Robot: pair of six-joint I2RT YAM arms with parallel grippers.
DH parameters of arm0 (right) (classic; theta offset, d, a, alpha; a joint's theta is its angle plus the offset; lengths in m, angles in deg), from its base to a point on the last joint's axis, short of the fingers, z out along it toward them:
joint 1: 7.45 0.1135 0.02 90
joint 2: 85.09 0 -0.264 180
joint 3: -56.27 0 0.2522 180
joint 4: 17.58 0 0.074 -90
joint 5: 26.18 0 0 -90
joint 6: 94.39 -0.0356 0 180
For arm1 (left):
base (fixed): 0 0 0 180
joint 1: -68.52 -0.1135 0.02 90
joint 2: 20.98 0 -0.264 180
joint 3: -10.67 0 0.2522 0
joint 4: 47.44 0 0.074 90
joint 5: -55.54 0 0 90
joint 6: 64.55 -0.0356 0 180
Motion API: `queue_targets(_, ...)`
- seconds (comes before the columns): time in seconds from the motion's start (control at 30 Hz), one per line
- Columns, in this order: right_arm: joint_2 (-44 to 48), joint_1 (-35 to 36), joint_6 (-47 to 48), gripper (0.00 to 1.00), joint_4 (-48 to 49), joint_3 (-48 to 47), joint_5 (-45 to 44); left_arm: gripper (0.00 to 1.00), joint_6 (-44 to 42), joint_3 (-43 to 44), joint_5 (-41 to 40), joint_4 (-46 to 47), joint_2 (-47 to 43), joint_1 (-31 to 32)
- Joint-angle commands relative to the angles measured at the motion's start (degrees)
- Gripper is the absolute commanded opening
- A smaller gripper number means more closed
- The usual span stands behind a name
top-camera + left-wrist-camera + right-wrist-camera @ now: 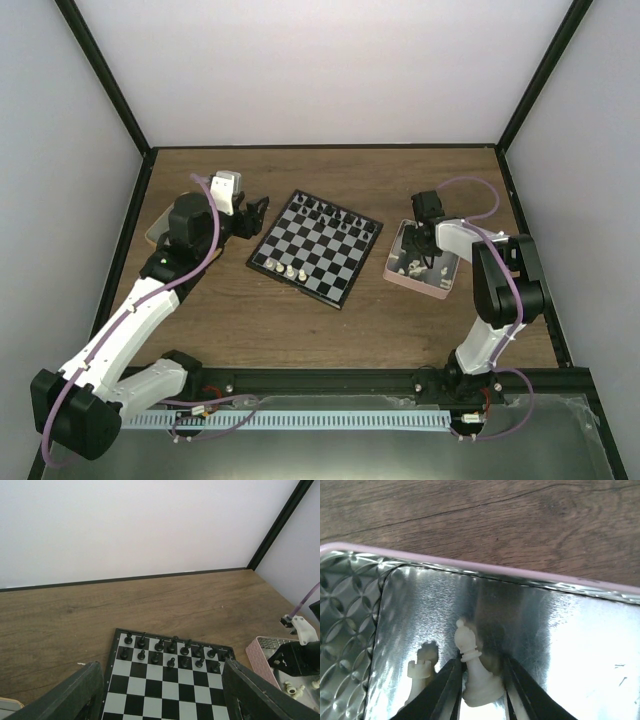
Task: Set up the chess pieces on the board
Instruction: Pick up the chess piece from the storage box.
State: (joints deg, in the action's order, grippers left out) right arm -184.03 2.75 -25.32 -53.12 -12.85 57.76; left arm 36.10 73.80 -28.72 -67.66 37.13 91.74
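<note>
Right wrist view: cream-white plastic bishop [470, 655] lies on its side, directly between right gripper [481, 692] jaws, inside pink-rimmed metal tray [520, 573]. Jaws sit close about its base; contact unclear. Left gripper [162, 675] spread, empty, over black-and-grey checked chessboard [135, 686]; right arm nearer.

The left arm [130, 320] stretches from its base at seven o'clock in the overhead view up toward eleven o'clock. The left end effector [160, 664] points toward three o'clock, with both fingers [75, 695] spread wide and nothing between them. The right arm [495, 300] rises from five o'clock, folds sharply at the elbow and reaches toward ten o'clock, wrist tipped down. The right end effector [481, 662] points downward, its fingers narrowly parted on either side of a white chess piece [468, 642]. Whether they clamp it cannot be told.
</note>
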Motion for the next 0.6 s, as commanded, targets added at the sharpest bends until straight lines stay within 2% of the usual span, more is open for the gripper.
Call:
queue_targets(0.0,0.0,-0.61,1.07,0.22,-1.56,1.12,0.45,0.67,0.28,-0.78,0.77,1.45,-0.19,-0.24)
queue_targets(0.2,2.06,-0.58,-0.41,0.16,1.77,2.67,0.42,0.67,0.88,-0.91,1.91,1.75,-0.1,-0.2)
queue_targets(0.37,12.06,-0.53,-1.62,0.17,7.76,7.29,0.49,0.67,2.5,-1.42,6.71,3.36,0.7,-0.2)
queue_targets(0.57,23.89,0.78,0.78,0.17,14.09,11.87,12.66,0.71,7.97,-0.38,15.34,5.88,2.53,-0.2)
